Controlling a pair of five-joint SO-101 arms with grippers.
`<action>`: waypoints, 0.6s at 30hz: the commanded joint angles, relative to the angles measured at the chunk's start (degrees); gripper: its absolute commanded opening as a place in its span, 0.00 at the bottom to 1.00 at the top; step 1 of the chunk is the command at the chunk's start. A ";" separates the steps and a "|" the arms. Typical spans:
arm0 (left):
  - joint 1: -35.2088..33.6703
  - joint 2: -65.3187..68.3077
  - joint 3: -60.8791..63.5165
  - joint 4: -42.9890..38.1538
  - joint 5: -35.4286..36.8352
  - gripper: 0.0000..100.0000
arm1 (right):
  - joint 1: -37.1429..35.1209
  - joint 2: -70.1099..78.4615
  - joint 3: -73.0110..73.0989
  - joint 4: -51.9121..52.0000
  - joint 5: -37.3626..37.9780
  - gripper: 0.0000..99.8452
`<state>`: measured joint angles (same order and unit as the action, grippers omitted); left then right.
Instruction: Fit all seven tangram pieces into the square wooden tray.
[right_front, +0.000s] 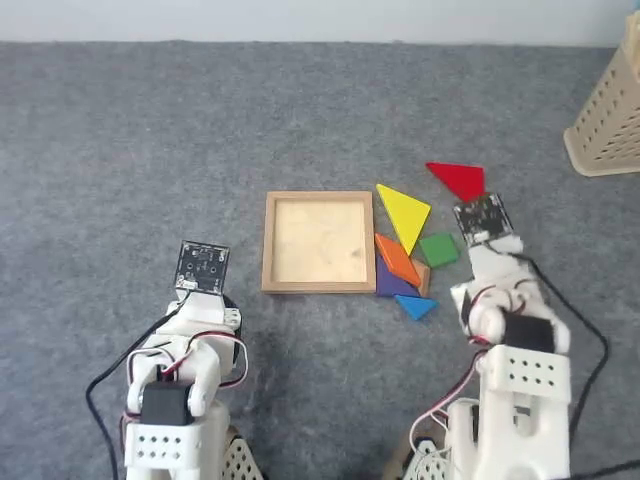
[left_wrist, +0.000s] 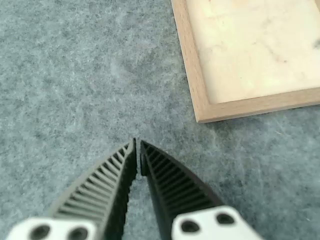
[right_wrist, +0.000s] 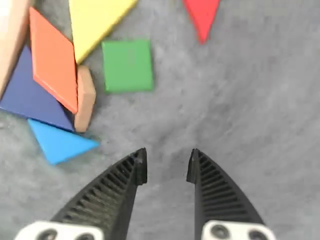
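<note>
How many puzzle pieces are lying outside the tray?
7, all beside the square wooden tray: red triangle farthest, yellow triangle, green square, orange parallelogram overlapping a dark blue triangle, tan piece partly hidden, light blue triangle at the opposite end.

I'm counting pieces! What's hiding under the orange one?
Part of the dark blue triangle lies under the orange piece, and a tan piece pokes out at its edge. The covered parts can't be seen.
</note>
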<state>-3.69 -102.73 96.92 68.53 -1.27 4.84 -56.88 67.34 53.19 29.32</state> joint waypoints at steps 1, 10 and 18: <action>-0.26 -0.18 -0.31 0.26 0.53 0.01 | 1.10 -1.01 -10.90 1.36 6.95 0.14; -0.26 -0.18 -0.31 0.26 0.53 0.01 | -0.92 27.47 -33.49 -2.95 7.74 0.15; -0.26 -0.18 -0.31 0.26 0.53 0.01 | -2.68 63.69 -66.20 0.04 12.04 0.25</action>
<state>-3.69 -102.73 96.92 68.53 -1.27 2.73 -3.16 15.38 51.96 39.16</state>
